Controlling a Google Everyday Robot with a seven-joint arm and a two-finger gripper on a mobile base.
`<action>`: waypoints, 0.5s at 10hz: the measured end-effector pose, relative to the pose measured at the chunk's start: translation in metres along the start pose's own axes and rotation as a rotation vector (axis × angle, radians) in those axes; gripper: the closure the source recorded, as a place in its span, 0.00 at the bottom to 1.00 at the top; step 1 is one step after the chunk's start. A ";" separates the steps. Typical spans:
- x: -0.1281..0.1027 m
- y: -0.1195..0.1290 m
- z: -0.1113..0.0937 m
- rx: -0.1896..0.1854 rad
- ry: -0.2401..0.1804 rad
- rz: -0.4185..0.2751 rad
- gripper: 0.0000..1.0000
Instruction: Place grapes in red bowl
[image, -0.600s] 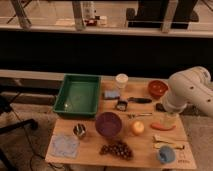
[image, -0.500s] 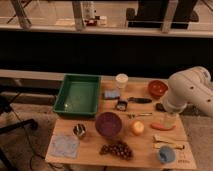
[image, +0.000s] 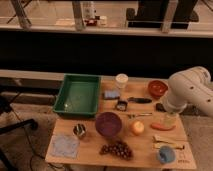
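Observation:
The grapes (image: 116, 149), a dark purple-brown bunch, lie on the wooden table near its front edge, just in front of the purple bowl (image: 109, 124). The red bowl (image: 157, 88) stands at the back right of the table. My white arm (image: 190, 92) reaches in from the right, and my gripper (image: 170, 118) hangs over the right side of the table, just in front of the red bowl and far right of the grapes. It holds nothing that I can see.
A green tray (image: 78, 94) sits at back left. Also here: white cup (image: 121, 80), blue sponge (image: 111, 94), small black object (image: 121, 105), yellow-orange fruit (image: 137, 128), carrot (image: 162, 126), blue cup (image: 166, 154), metal cup (image: 79, 131), pale blue cloth (image: 64, 145).

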 end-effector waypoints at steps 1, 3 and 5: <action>0.000 0.000 0.000 0.000 0.000 0.000 0.20; 0.000 0.000 0.001 -0.002 -0.001 0.000 0.20; 0.000 0.000 0.001 -0.002 -0.001 0.000 0.20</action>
